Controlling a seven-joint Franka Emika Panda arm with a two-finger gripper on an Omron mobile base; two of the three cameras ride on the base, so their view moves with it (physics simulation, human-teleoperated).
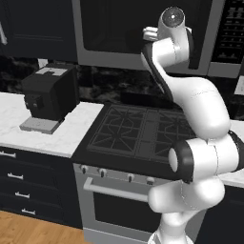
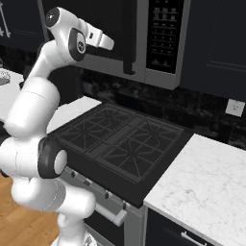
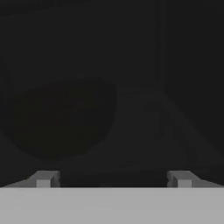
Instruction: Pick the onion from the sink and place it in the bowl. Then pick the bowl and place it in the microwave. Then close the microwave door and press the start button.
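The microwave (image 1: 143, 28) hangs above the stove, and its door (image 2: 120, 29) lies flush with the grey frame. The dark control strip (image 2: 166, 33) sits to the door's right. My gripper (image 2: 111, 44) is raised close against the door's dark glass window (image 3: 131, 65). In the hand view the gripper (image 3: 111, 178) is open, its fingertips (image 3: 43, 178) wide apart with nothing between them. Behind the glass a dim round shape, the bowl (image 3: 61, 118), shows faintly. The onion is hidden, and the sink is out of view.
A black stove (image 1: 143, 131) with grates lies directly below the arm. A black coffee machine (image 1: 50, 93) stands on the white marble counter (image 1: 28, 128) to the left. More marble counter (image 2: 202, 187) extends to the right of the stove.
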